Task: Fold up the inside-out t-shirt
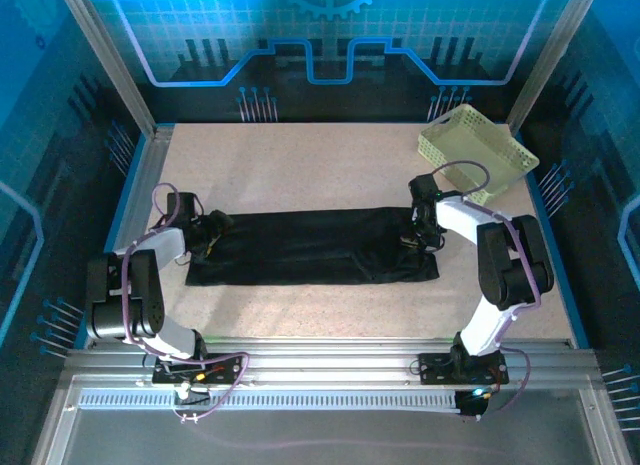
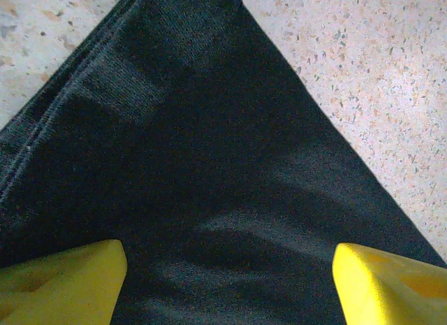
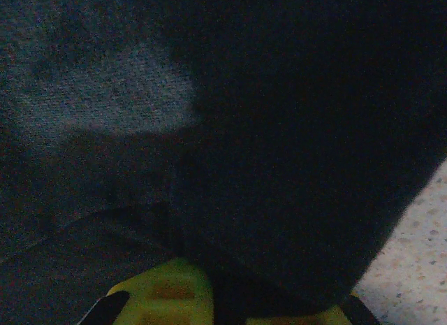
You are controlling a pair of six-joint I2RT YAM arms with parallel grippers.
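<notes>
The black t-shirt (image 1: 310, 247) lies across the middle of the table, folded into a long flat band. My left gripper (image 1: 212, 235) is at its left end. In the left wrist view it (image 2: 229, 283) stands open, its yellow fingers (image 2: 63, 283) wide apart just above the dark cloth (image 2: 209, 164), with nothing pinched. My right gripper (image 1: 418, 235) is at the band's right end. In the right wrist view a bulge of the black fabric (image 3: 279, 129) hangs over and between its yellow fingers (image 3: 167, 293), and the gripper (image 3: 258, 307) is shut on it. No neck tag is visible.
A pale yellow-green lattice basket (image 1: 478, 153) sits tilted at the back right corner, just behind the right arm. Bare speckled tabletop (image 1: 300, 165) stretches behind the shirt and in front of it (image 1: 320, 310). Metal frame rails border the table on both sides.
</notes>
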